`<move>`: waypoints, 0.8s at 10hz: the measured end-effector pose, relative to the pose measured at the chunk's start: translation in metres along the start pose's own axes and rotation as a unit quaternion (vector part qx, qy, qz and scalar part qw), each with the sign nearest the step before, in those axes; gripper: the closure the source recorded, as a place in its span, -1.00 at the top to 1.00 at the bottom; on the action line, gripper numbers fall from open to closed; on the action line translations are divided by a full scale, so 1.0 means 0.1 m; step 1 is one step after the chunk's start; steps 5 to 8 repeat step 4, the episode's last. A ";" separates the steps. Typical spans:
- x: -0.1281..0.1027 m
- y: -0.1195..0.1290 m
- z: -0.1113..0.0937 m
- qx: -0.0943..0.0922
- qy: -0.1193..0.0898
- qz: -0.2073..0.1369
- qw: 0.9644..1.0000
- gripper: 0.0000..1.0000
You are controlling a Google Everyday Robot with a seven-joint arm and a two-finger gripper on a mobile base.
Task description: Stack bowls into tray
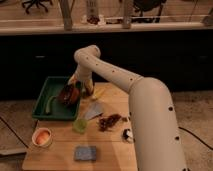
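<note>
The green tray (44, 111) lies at the table's back left. In its right part sits the dark maroon-brown bowl (65, 95), looking tilted. An orange-red bowl edge (75, 93) shows right against it; I cannot tell how the two rest on each other. My gripper (76, 85) is right above these bowls at the tray's right rim, at the end of the white arm (115, 75) that reaches in from the lower right. The gripper is wide open and holds no bowl.
A greenish item (50, 104) lies in the tray. On the wooden table are a pale peach bowl (42, 137), a green cup (80, 125), a blue-grey sponge (86, 152), a grey packet (95, 110), a dark red snack bag (110, 121) and a yellow item (99, 93).
</note>
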 end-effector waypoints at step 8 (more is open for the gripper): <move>0.00 0.00 0.01 0.000 0.000 0.000 1.000 0.60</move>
